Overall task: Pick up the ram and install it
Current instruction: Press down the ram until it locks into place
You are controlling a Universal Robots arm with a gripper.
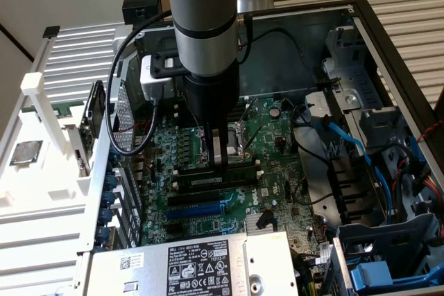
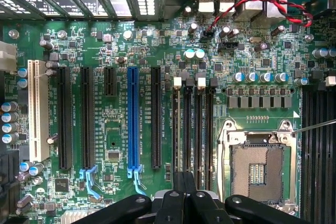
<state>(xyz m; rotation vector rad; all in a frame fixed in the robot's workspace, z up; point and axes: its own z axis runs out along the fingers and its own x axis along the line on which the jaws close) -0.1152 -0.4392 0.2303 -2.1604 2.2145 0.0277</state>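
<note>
**Ram on edge at the memory slots, under a closed end effector**

At the exterior view's left a silver processor chip point(image 1: 26, 152) lies on a white tray point(image 1: 41, 192), well apart from the work; an upright expansion card point(image 1: 91, 117) stands just beside the case wall. In the middle, the end effector point(image 1: 219, 159) point(image 2: 185, 183) has its fingers drawn narrow, with their tips down on the ram point(image 1: 194, 169), which stands on edge along the black memory slots point(image 2: 193, 129). Whether it is pinched or only pressed I cannot tell. Its long axis runs across the exterior view, rising slightly toward that view's right, in line with the slots. I judge it light, stiff and thin, but fragile at the chips and contacts; best taken by the top edge near mid-length. At the right, blue cables point(image 1: 354, 147) lie clear of it.
</note>
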